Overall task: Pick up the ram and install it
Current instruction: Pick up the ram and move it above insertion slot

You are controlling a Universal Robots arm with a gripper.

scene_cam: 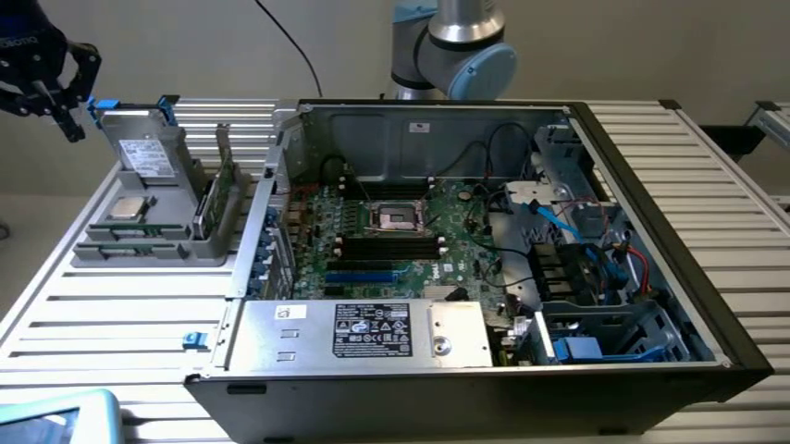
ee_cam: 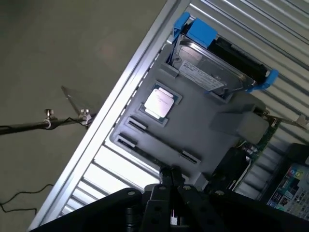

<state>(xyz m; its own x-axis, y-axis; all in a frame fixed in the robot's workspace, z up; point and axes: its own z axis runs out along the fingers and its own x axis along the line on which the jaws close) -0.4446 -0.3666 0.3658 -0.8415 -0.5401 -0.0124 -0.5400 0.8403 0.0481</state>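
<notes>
So the ram (scene_cam: 128, 250) looks to be parked in the gray tray (scene_cam: 173, 231) on the slatted table (scene_cam: 87, 314), outside the computer case (scene_cam: 408, 139). It's standing on its long edge in the slot along the tray's near rim, just in front of the processor (scene_cam: 128, 207). From the exterior view it's basically edge-on, a thin greenish strip, so chips and label can't be made out. Its long axis runs across from the exterior view's left to right, parallel to that rim. In the wrist view it's the thin dark line (ee_cam: 159, 149) between the slot's end clips, near the processor (ee_cam: 159, 103). The gripper (scene_cam: 68, 116) hangs in the air at the far corner on the exterior view's left, beside the upright hard drive (scene_cam: 148, 153), well apart from the ram. Its fingertips (ee_cam: 171, 174) are pinched fully together, gripping nothing and touching nothing.
</notes>
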